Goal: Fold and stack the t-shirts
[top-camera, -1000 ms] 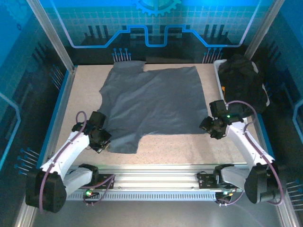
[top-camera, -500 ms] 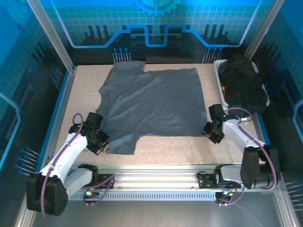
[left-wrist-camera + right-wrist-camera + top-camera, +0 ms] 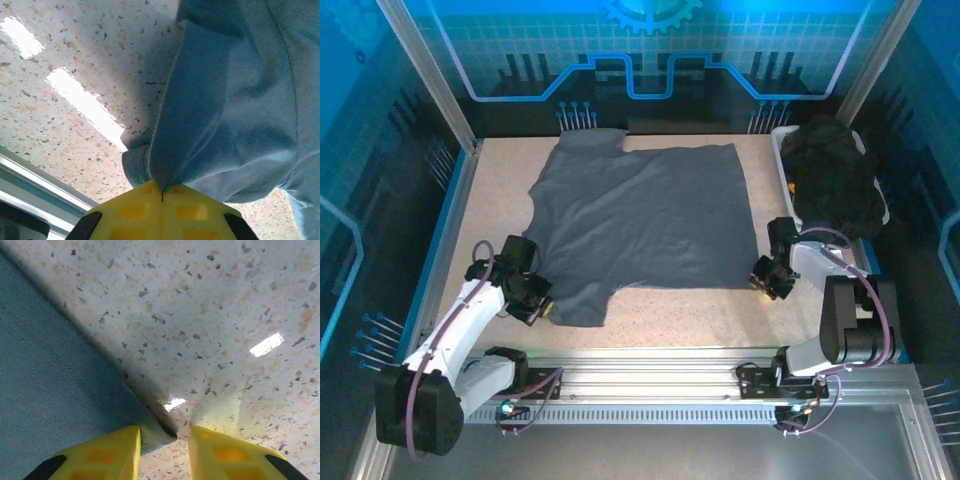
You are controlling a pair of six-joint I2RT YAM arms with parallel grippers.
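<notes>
A slate blue-grey t-shirt (image 3: 640,225) lies spread flat on the speckled table (image 3: 680,315). My left gripper (image 3: 534,303) is at its near left sleeve. In the left wrist view the yellow fingers (image 3: 125,212) are shut on a pinched fold of that t-shirt (image 3: 225,100), which rises a little off the table. My right gripper (image 3: 767,281) sits low at the shirt's near right corner. In the right wrist view the right gripper (image 3: 164,440) is open, with the shirt's corner (image 3: 152,432) lying between the fingers against the left one. Black t-shirts (image 3: 835,180) are heaped at the back right.
The black heap sits in a white bin (image 3: 782,140) at the table's right edge. Aluminium frame posts and blue walls enclose the table. A metal rail (image 3: 650,365) runs along the near edge between the arm bases.
My right gripper has come down to the shirt's near right corner and its jaws have narrowed around it. The right arm has folded in. The left gripper keeps its hold, barely moved.
</notes>
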